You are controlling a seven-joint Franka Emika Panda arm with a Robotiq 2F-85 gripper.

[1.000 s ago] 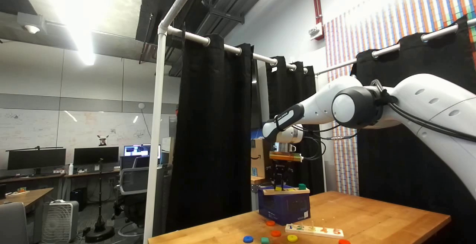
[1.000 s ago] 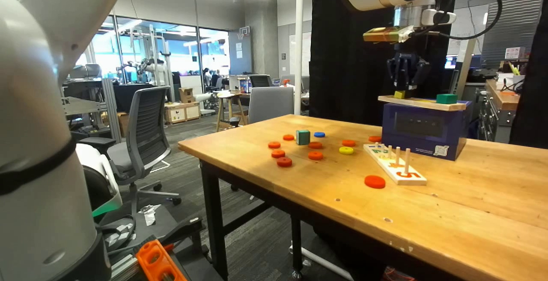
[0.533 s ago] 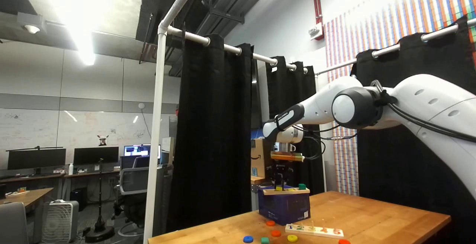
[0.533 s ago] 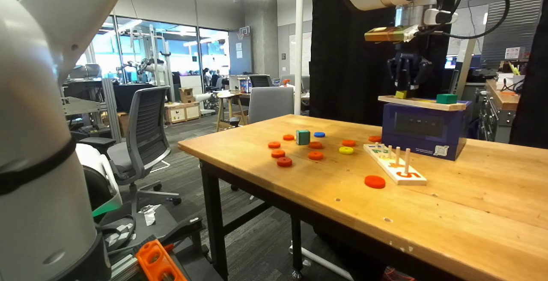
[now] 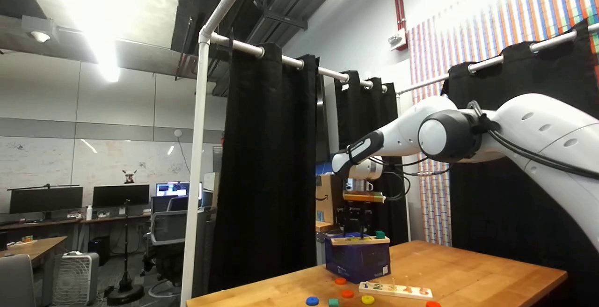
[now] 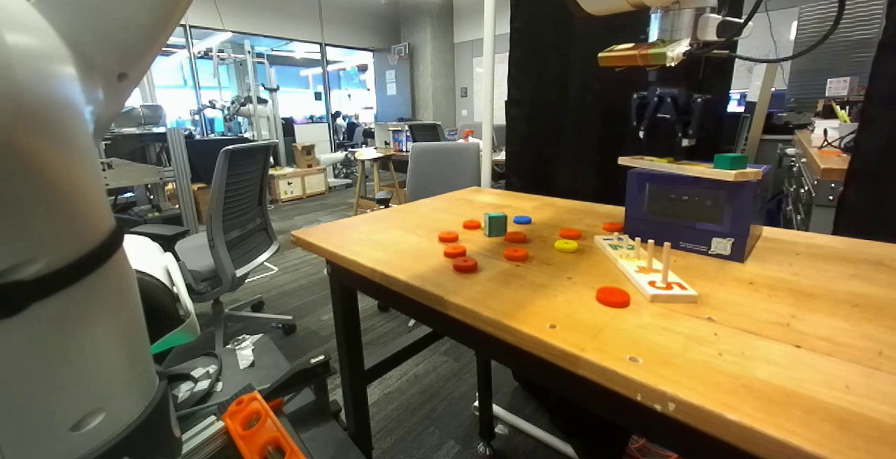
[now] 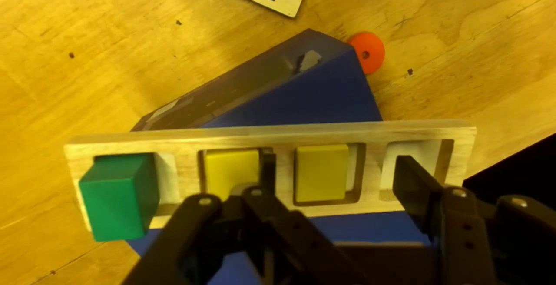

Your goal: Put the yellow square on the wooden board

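Observation:
The wooden board [image 7: 280, 198], a pale strip with a row of square slots, lies on top of a blue box. In the wrist view one yellow square [image 7: 321, 174] sits in a middle slot, with narrow gaps at its sides. A second yellow square [image 7: 232, 170] fills the neighbouring slot, partly hidden by a finger. My gripper [image 7: 334, 170] is open just above the board, its fingers apart on either side of the first yellow square and not touching it. In an exterior view the gripper [image 6: 665, 136] hangs over the board [image 6: 689, 171].
A green block [image 7: 115, 207] stands up out of the board's end slot. The blue box [image 6: 689, 214] supports the board. Beside it on the table are a numbered peg board [image 6: 647, 273], several orange discs [image 6: 612, 297], a yellow disc [image 6: 566, 245], a blue disc [image 6: 522, 220] and another green block [image 6: 495, 224].
Half a second ago the fingers were shut on a yellow square at the board. Now they have spread and let it go, and it rests down in its slot.

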